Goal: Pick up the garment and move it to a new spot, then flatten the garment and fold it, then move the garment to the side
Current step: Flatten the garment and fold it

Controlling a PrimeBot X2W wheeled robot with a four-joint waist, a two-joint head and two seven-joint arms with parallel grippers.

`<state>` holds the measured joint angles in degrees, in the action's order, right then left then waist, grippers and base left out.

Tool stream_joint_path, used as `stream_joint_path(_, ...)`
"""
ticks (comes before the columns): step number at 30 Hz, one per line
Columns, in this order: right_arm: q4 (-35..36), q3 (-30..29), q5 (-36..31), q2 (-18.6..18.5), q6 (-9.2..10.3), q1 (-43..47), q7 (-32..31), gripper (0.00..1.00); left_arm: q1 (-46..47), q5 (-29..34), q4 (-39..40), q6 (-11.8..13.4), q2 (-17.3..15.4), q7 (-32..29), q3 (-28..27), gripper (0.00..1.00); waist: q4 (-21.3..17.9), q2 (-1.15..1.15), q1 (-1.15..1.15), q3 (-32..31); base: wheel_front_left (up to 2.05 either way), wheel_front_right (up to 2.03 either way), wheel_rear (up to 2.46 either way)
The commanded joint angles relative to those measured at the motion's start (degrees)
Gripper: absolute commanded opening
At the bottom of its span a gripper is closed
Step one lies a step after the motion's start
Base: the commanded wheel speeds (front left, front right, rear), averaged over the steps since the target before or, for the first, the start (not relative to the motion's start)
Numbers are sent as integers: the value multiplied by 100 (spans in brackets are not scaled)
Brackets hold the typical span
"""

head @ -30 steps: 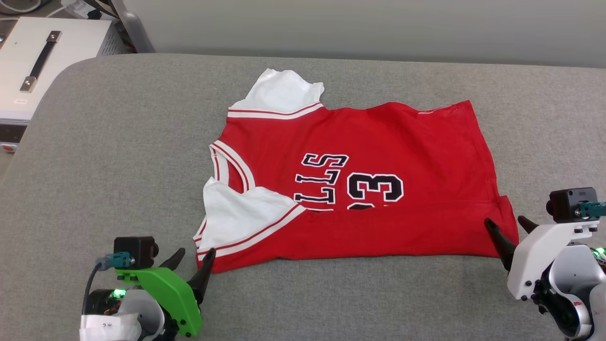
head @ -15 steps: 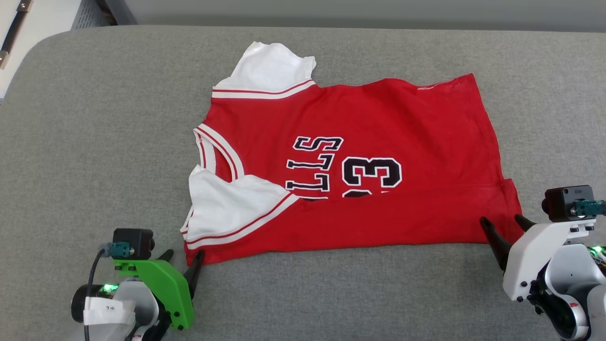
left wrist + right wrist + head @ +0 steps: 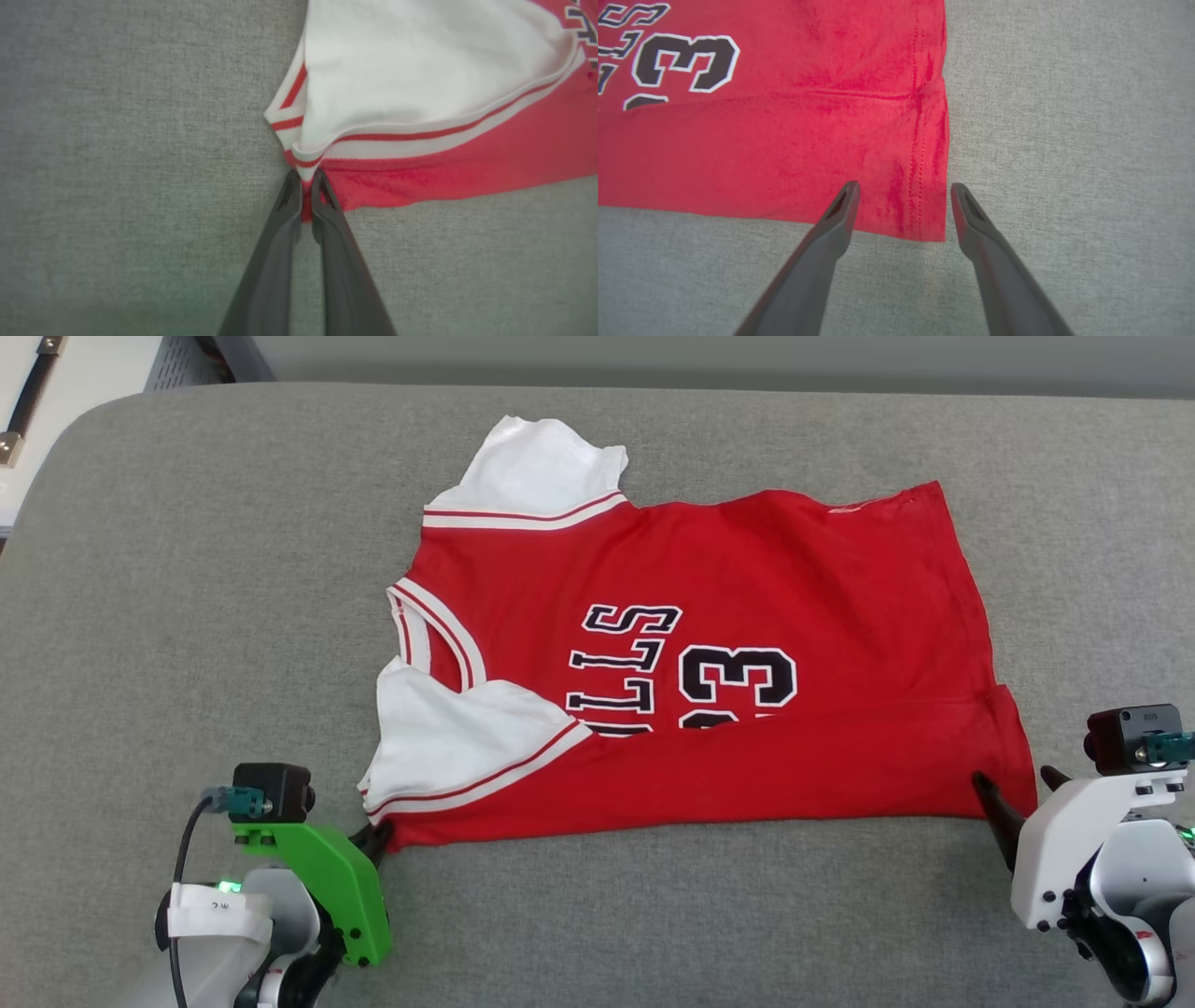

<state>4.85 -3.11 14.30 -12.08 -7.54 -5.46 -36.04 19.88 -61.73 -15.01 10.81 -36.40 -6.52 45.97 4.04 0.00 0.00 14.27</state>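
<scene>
The garment [image 3: 709, 709], a red jersey with white sleeves and black lettering, lies folded lengthwise on the grey surface, collar toward the left. My left gripper [image 3: 381, 833] is at its near left corner. In the left wrist view that gripper [image 3: 304, 179] is shut on the red corner of the garment [image 3: 420, 93], just below the striped sleeve trim. My right gripper [image 3: 1018, 784] stands open at the near right hem corner. In the right wrist view its fingers [image 3: 843, 205] straddle the stitched hem corner of the garment [image 3: 784, 140].
The grey padded surface [image 3: 187, 616] has free room on all sides of the jersey. A white case with a black handle [image 3: 23, 411] sits beyond its far left corner. A pale wall runs along the back edge.
My left gripper has shut on the near left corner of the jersey. The head camera tilted down, shifting the picture. The right gripper stays open at the hem corner.
</scene>
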Motion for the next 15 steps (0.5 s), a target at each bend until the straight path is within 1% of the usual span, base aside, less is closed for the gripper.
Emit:
stream_joint_path(1, -65, -35, -116, -73, 5, -87, 21, 100, -207, -93, 45, -51, 61, -20, 72, 0, 87, 0, 0, -75, 0, 0, 0)
stream_joint_path(4, -203, -127, -189, -44, 5, -138, 15, 100, -252, -174, 341, -62, -10, 96, -58, 0, 154, 0, 0, -114, 0, 0, 0)
stream_joint_path(10, -579, -338, -437, 57, 5, -287, -82, 100, -306, -177, 893, 20, -156, 224, -185, 0, 261, 0, 0, -63, 0, 0, 0)
stream_joint_path(15, -903, -410, -617, 112, 5, -412, -132, 100, -323, -202, 1152, 24, -214, 215, -211, 0, 304, 0, 0, 44, 0, 0, 0)
